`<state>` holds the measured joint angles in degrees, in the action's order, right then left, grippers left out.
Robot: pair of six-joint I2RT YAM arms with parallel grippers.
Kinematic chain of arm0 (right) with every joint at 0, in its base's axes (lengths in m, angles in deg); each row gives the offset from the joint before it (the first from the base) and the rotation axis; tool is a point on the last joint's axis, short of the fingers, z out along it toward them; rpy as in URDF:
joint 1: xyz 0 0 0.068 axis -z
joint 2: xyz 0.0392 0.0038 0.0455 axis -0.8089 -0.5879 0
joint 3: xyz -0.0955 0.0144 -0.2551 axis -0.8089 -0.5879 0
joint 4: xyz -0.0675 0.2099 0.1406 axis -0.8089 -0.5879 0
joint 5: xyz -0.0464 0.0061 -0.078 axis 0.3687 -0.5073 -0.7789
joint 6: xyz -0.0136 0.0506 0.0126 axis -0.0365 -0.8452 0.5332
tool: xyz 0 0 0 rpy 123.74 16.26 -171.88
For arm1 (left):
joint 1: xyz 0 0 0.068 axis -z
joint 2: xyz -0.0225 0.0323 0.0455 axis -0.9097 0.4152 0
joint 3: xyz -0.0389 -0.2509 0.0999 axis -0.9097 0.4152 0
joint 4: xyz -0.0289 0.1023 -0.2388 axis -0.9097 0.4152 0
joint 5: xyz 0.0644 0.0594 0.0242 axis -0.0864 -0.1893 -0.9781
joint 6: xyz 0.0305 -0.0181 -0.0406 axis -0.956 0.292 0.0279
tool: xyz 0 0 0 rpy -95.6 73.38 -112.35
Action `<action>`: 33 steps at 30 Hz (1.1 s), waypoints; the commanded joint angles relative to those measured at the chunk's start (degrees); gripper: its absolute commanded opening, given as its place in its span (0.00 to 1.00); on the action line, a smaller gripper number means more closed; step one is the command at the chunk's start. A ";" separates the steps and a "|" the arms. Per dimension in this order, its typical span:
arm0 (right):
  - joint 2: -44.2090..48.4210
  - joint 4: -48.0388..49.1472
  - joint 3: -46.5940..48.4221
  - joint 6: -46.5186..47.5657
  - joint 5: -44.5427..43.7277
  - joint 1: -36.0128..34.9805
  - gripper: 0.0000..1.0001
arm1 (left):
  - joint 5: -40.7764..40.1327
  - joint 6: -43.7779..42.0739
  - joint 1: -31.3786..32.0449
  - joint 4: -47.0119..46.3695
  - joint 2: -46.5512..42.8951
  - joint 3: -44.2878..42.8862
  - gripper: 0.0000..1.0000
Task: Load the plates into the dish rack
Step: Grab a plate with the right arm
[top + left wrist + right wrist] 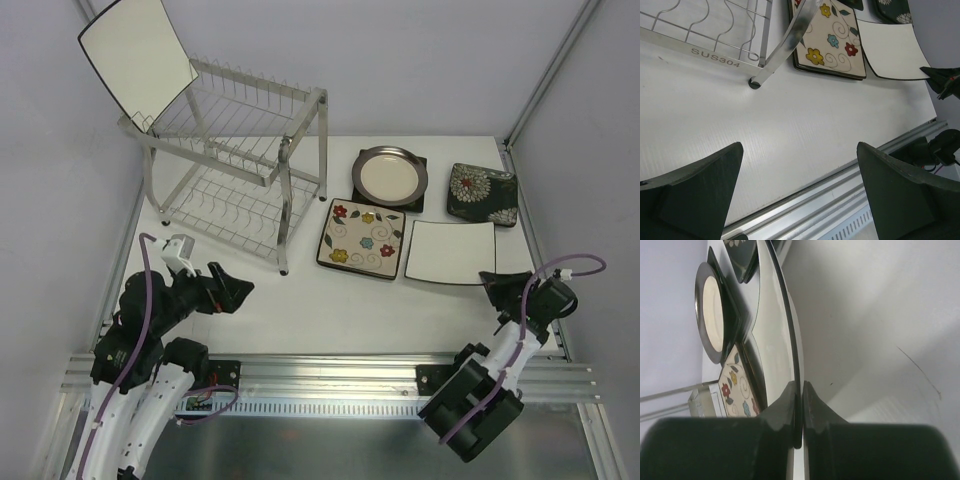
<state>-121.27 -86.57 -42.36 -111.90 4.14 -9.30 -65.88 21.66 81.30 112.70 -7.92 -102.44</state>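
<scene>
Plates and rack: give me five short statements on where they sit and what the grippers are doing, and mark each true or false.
1. A white black-rimmed plate stands in the dish rack's upper tier. True.
2. The round cream plate lies on the flowered plate. False: it lies on a dark square plate beside the flowered one.
3. The right gripper is shut on the rim of the second white square plate, which it is lifting off the table. True.
4. The left gripper holds a plate. False: it is open over bare table.
5. The dark plate with white blooms is in the lower tier. False: it lies on the table, far right.
</scene>
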 commanded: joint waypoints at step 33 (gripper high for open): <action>6.86 -11.24 26.94 -14.71 11.21 -18.22 0.01 | 12.86 31.17 1.92 -19.75 10.04 0.90 0.99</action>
<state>-116.89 -104.40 -19.92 -120.62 7.26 -25.41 -55.17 48.28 82.44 99.15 1.17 -102.57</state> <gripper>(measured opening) 0.063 0.992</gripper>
